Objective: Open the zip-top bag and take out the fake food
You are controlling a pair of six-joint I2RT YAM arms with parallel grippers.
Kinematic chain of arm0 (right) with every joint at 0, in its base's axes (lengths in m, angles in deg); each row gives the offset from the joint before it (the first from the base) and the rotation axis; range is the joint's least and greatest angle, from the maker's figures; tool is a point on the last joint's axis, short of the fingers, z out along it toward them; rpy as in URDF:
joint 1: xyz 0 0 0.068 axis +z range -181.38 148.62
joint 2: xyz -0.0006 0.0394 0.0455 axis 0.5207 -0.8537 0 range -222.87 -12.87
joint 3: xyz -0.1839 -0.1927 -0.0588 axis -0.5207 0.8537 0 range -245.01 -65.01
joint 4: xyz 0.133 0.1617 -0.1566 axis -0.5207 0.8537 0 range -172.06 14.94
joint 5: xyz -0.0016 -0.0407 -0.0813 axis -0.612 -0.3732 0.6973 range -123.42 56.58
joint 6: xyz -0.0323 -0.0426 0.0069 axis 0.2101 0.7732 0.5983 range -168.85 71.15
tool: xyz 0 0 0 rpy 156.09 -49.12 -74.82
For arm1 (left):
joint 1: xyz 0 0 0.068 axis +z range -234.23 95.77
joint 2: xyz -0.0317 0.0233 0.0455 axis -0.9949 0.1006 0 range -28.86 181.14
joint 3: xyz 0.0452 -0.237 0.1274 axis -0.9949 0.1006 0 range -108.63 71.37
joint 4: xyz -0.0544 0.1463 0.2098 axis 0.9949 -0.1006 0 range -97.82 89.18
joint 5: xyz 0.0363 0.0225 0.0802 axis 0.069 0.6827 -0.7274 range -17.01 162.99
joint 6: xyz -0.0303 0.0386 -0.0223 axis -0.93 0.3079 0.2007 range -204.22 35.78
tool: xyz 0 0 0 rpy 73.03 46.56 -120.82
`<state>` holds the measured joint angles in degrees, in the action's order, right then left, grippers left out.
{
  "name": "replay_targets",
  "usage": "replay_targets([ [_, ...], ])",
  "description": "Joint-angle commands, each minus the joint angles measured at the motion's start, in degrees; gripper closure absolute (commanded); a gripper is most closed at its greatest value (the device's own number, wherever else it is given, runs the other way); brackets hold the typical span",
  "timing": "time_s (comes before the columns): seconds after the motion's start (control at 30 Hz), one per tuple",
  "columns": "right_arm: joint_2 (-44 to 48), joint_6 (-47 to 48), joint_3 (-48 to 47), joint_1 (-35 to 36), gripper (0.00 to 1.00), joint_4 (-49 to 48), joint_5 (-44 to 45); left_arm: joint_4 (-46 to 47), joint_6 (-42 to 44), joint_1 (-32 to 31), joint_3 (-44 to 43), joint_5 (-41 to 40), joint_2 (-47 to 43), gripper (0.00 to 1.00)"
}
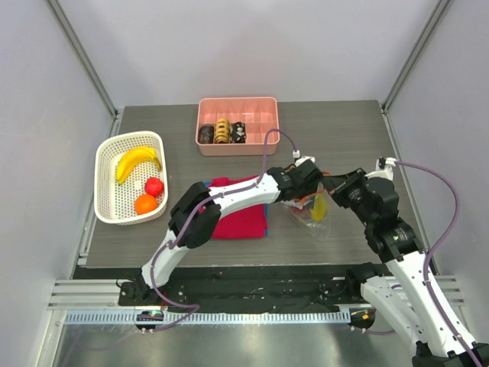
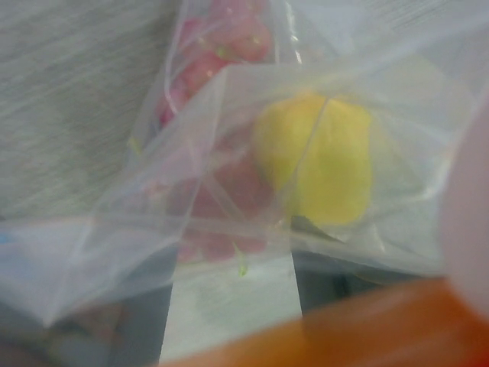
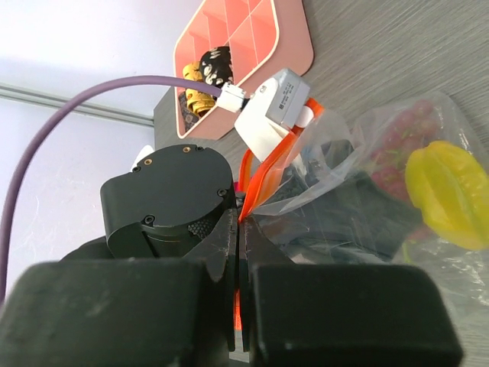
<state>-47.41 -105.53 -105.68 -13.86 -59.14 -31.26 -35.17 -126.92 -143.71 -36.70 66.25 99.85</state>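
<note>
The zip-top bag (image 1: 315, 219) lies right of the middle of the table, its orange zip strip (image 3: 267, 172) lifted and split into two bands. My right gripper (image 3: 243, 222) is shut on one band. My left gripper (image 1: 300, 189) is at the bag's mouth, where the other band runs; the strip (image 2: 367, 329) crosses the bottom of its wrist view and its fingers are hidden. Inside the bag are a yellow fruit (image 2: 321, 160) and a reddish cluster (image 2: 221, 46). A yellow banana (image 1: 136, 160), a red fruit (image 1: 154, 186) and an orange ball (image 1: 145, 203) lie in a white basket (image 1: 107, 153).
A folded red shirt (image 1: 241, 218) lies under my left arm, just left of the bag. A pink tray (image 1: 267, 122) with brown and dark ring-shaped pieces stands at the back middle. Walls close in the table at the back and both sides.
</note>
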Motion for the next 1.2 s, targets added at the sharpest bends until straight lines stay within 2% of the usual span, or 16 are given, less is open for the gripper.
replay_targets([
  [0.0, 0.6, 1.4, -1.9, 0.2, 0.99, -2.9, -1.2, -1.9, 2.2, 0.2, -0.9, -8.9, 2.5, 0.4],
  [0.1, 0.5, 2.3, -2.3, 0.2, 0.99, -1.9, -1.4, -3.2, 3.4, 0.2, -1.4, -10.4, 5.0, 0.41],
  [0.13, 0.6, 2.5, -2.6, 0.2, 0.99, -1.7, -1.3, -3.6, 3.8, 0.2, -1.6, -10.5, 5.7, 0.49],
  [0.2, 1.0, 2.8, -2.6, 0.2, 0.99, -1.1, -0.9, -3.8, 4.6, 0.2, -1.6, -10.7, 7.1, 0.5],
  [0.23, 1.1, 3.0, -2.5, 0.2, 0.99, -1.0, -0.7, -3.8, 5.2, 0.0, -1.5, -10.5, 7.3, 0.58],
  [0.27, 1.2, 3.2, -2.7, 0.1, 0.99, -0.7, -0.5, -3.7, 5.5, -0.1, -1.4, -10.5, 7.8, 0.59],
  [0.4, 1.1, 3.6, -2.7, 0.2, 0.98, 0.4, -0.4, -3.6, 6.4, -0.3, -1.4, -9.3, 8.7, 0.56],
  [0.47, 0.7, 5.6, -3.3, 0.2, 0.99, 2.5, -0.5, -4.4, 8.0, -0.2, -2.8, -7.5, 8.8, 0.75],
  [0.53, 0.8, 9.3, -3.8, 0.2, 0.99, 4.0, -0.7, -5.6, 8.8, 0.1, -4.9, -3.7, 7.8, 0.87],
  [0.63, 1.1, 13.9, -4.9, 0.2, 0.99, 7.4, -1.4, -7.1, 7.1, 1.8, -7.9, 3.9, 5.1, 0.98],
  [0.73, 1.2, 19.0, -6.1, 0.1, 0.99, 9.0, -5.7, -7.0, 3.2, 3.9, -9.6, 13.1, 2.6, 1.0],
  [0.87, -1.4, 22.9, -8.9, 0.2, 0.99, 13.8, -9.0, -7.6, 0.0, 5.4, -12.5, 18.7, 0.6, 1.0],
  [0.97, -3.3, 26.1, -11.1, 0.2, 0.99, 16.1, -9.0, -4.8, -4.7, 6.7, -11.0, 24.6, -1.1, 1.0],
  [1.17, -3.4, 31.8, -13.6, 0.1, 0.99, 18.0, -9.9, -1.3, -9.9, 8.2, -10.1, 28.6, -3.5, 1.0],
])
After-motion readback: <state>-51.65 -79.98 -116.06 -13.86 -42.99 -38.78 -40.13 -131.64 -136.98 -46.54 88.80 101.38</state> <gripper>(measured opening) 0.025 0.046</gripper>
